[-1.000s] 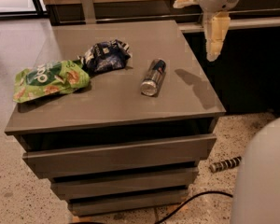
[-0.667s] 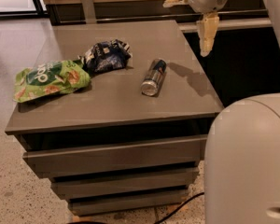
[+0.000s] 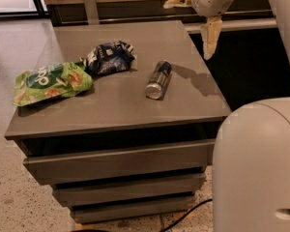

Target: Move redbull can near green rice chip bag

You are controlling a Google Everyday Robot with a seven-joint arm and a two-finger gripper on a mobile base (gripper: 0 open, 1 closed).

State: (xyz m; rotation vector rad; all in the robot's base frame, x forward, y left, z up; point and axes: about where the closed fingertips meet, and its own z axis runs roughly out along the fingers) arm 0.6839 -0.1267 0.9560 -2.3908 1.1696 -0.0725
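The redbull can [image 3: 158,80] lies on its side on the grey drawer cabinet's top [image 3: 135,105], right of centre, with its end facing me. The green rice chip bag [image 3: 50,82] lies flat at the left edge of the top, well apart from the can. My gripper [image 3: 188,29] hangs above the back right edge of the cabinet, up and to the right of the can. Its two tan fingers [image 3: 210,35] are spread wide and hold nothing.
A crumpled dark blue and white bag [image 3: 108,58] lies between the green bag and the can, touching the green bag's right end. Part of my white body [image 3: 258,168] fills the lower right. A black cable [image 3: 183,215] runs on the speckled floor below the drawers.
My gripper has moved left and slightly down, closer to the cabinet's back right edge. My white body has come further into the lower right. The can and bags have not moved.
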